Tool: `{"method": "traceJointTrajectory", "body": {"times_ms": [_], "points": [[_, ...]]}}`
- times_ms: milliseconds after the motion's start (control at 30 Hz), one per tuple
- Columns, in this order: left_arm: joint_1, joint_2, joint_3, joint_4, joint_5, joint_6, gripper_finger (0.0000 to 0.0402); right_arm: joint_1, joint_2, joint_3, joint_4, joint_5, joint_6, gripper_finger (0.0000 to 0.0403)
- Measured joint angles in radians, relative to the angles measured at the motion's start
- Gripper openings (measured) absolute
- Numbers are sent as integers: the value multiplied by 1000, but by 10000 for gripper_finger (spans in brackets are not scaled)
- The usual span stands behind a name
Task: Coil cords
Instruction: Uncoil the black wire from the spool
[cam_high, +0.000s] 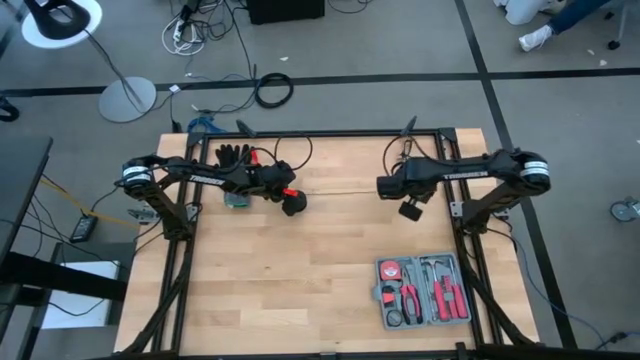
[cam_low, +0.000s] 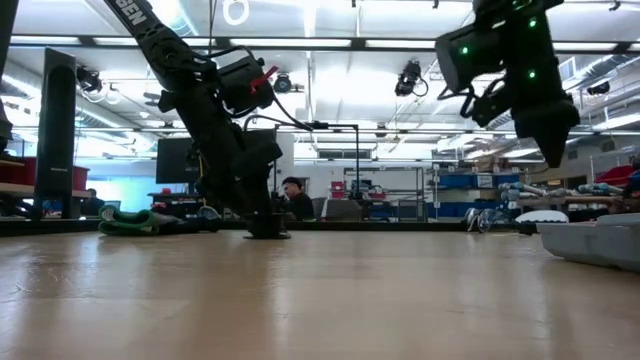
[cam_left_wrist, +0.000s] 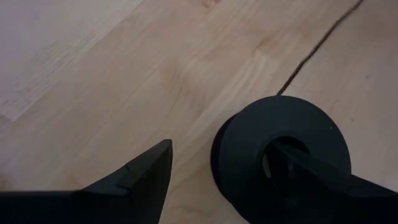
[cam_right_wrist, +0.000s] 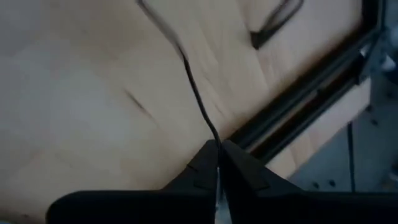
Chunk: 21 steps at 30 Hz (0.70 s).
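Right fingers pinching wire

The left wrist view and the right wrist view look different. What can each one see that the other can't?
Only the left wrist view shows the round black disc, with one finger of the open left gripper poking into its middle hole. Only the right wrist view shows the right gripper shut on the thin black wire, plus the table's black frame. Both show the wire and the wooden table.

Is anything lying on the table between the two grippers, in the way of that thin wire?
Nothing visible. The right gripper is shut on the wire, and the left gripper stands open at the disc with one finger in its centre hole. Bare table lies between them.
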Motion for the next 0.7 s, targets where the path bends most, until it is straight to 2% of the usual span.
{"method": "traceJointTrajectory", "body": {"times_ms": [100,233,433,500,567,700], "points": [[0,0,0,1,-1,0,264,0,-41,0,4,4,-14,22],[0,0,0,1,3,0,264,0,-88,0,102,-47,-81,54],[0,0,0,2,14,0,264,-1,-135,0,249,-51,-149,122],[0,0,0,3,14,0,264,-7,-138,0,364,-34,-189,144],[0,0,-1,7,14,0,264,-11,-130,-8,550,-44,-263,164],[0,0,-1,11,15,1,264,-19,-57,-51,1000,-153,-438,193]]}}
